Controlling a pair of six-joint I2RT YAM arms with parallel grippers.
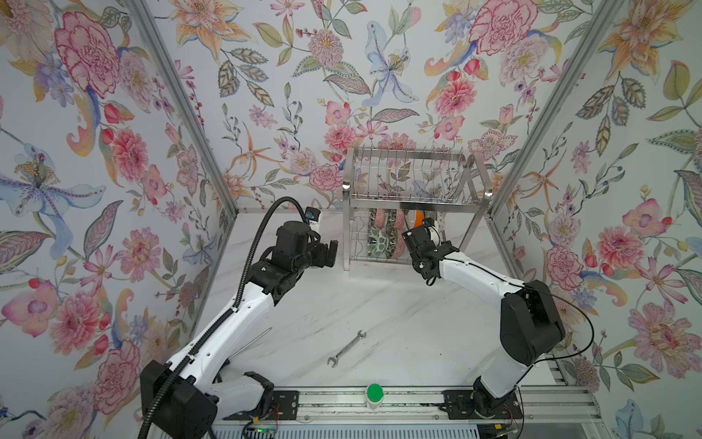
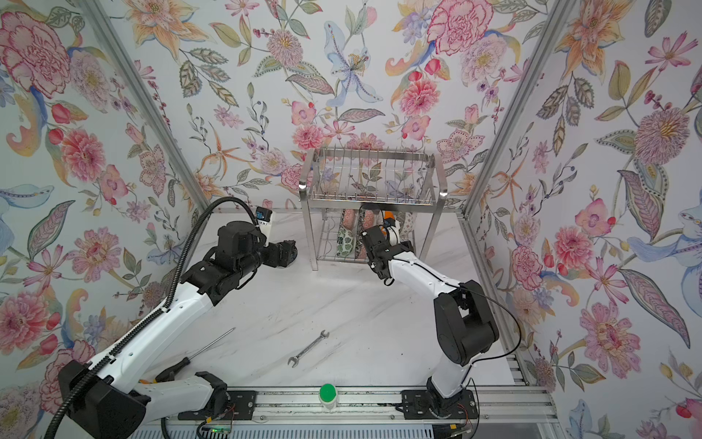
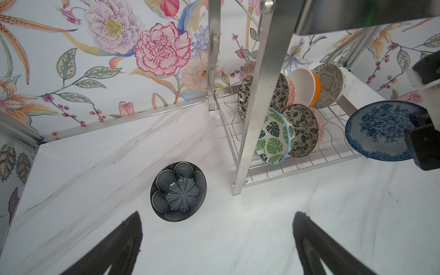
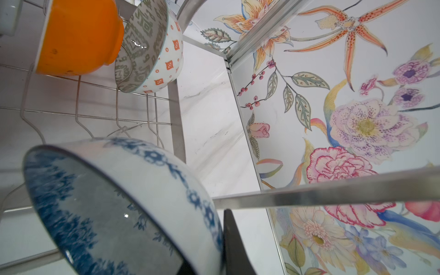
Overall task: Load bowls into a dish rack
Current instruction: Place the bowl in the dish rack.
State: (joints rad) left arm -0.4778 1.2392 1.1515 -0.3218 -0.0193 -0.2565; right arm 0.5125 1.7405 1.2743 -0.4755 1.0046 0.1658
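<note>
Top views: dish rack (image 1: 410,205) far centre, upper tier bare. Right gripper (image 1: 412,237) at lower tier's near edge, left gripper (image 1: 326,254) just left of rack. Near table (image 1: 380,304) open except wrench (image 1: 347,347) and screwdriver.

Left wrist: six bowls (image 3: 273,138) racked below. Left gripper spread wide, empty, over black bowl (image 3: 178,191) on table beside rack's left leg.

Right wrist: right gripper pinches blue-and-white bowl (image 4: 119,202) by rim. Free wires near-right, rack leg close. Two bowls left, I'd say.

No writing is legible; the blue label (image 1: 311,214) on the left arm (image 1: 228,323) is too small to read.
</note>
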